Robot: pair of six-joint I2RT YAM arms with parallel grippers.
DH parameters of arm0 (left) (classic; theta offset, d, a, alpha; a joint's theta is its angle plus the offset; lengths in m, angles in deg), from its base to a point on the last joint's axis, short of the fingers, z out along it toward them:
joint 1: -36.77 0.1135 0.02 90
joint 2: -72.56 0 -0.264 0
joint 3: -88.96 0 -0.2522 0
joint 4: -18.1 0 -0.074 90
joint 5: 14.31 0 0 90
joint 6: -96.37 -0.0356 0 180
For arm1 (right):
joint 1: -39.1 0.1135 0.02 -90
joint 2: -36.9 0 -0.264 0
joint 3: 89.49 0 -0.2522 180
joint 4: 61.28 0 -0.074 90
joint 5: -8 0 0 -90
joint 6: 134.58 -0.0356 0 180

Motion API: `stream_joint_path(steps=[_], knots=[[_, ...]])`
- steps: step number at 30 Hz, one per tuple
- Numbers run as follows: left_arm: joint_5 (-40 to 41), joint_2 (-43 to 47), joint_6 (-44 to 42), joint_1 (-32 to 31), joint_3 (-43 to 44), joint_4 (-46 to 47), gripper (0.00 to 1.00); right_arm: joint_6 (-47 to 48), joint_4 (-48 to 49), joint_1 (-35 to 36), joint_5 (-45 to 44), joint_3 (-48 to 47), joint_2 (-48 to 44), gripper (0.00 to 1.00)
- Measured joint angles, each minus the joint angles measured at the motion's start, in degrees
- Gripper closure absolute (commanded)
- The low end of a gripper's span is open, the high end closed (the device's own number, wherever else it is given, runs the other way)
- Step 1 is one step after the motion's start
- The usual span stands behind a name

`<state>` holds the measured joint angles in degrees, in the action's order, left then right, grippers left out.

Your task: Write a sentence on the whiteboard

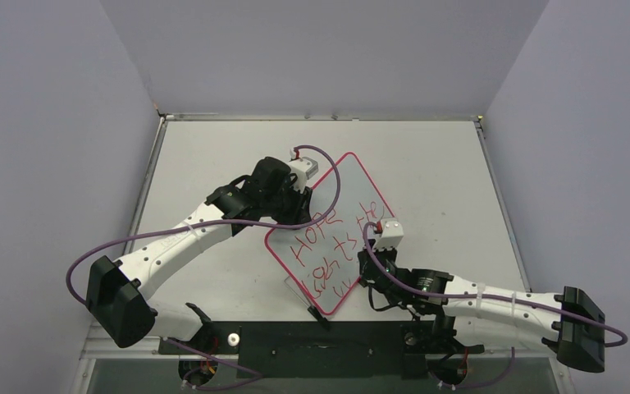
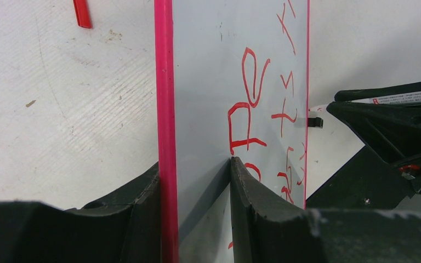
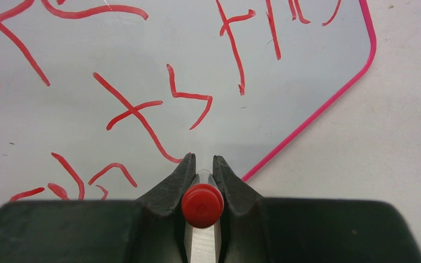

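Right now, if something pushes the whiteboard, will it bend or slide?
Probably stiff: the whiteboard shows a straight pink edge though the left fingers pinch only one side. Likely slippery, since its face looks glossy. Being thin, it seems light and could skid on the table.

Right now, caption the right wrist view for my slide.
Right gripper clamps a red-capped marker over the whiteboard, its red sentence scrawled above.

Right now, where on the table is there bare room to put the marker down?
Bare table runs along the far wall beyond the top corner of the whiteboard, and down the right between board and table edge. The middle is crowded: the left arm's jaws clamp the board's edge, the right arm's jaws hold the marker at its right edge.
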<state>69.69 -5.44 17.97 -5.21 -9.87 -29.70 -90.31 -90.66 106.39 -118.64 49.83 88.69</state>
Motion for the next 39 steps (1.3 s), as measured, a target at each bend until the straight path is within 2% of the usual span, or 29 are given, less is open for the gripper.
stream_joint_path(steps=[23, 39], knots=[[0.22, 0.00, 0.31, 0.02, -0.07, -0.26, 1.00, 0.24, 6.01, -0.42, 3.74, 1.31, 3.13, 1.00], [0.20, 0.00, 0.31, 0.07, -0.17, -0.26, 1.00, -3.34, 4.94, 4.39, 1.84, 4.17, 2.45, 1.00]])
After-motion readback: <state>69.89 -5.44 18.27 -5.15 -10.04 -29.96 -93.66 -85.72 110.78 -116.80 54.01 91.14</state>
